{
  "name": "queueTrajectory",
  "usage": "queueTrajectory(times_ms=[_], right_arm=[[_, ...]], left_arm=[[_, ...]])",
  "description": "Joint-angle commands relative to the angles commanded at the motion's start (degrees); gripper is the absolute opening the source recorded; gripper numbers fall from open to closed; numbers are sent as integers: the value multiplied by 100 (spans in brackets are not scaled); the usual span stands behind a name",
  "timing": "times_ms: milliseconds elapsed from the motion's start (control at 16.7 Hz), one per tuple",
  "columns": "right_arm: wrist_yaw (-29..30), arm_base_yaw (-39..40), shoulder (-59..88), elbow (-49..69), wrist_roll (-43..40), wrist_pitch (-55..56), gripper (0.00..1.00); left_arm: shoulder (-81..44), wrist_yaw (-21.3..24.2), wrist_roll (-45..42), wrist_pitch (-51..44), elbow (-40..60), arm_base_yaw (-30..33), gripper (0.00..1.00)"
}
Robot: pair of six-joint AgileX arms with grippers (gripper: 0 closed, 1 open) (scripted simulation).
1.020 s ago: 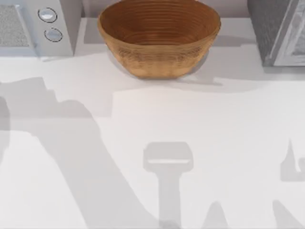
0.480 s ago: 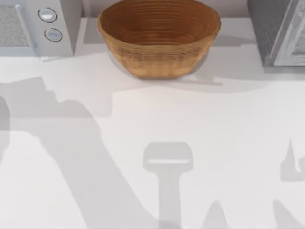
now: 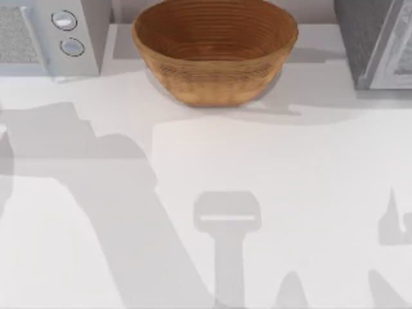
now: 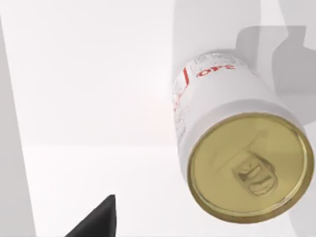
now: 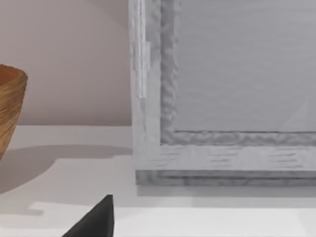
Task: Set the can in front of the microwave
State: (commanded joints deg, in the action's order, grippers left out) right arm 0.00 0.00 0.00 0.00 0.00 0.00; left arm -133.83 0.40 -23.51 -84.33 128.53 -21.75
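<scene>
Top view: left arm's shadow on white tabletop (image 3: 270,167) has spread rightward since a second ago; woven brown bowl (image 3: 214,50) unchanged.

Left wrist view: white gold-topped can (image 4: 232,143) upright, just beyond dark left fingers (image 4: 96,219); spread cannot be told. Approach likely.

Right wrist view: grey microwave (image 5: 222,94) ahead of right fingers (image 5: 94,219).

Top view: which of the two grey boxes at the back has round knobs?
The left box, at the table's far left corner: two round knobs sit on its front. The right box shows none.
</scene>
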Motion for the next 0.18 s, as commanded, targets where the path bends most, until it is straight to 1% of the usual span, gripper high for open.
queueTrajectory(times_ms=[180], right_arm=[[0,0,0,0,0,0,100]], left_arm=[[-34,-11,0,-295,307,9,100]])
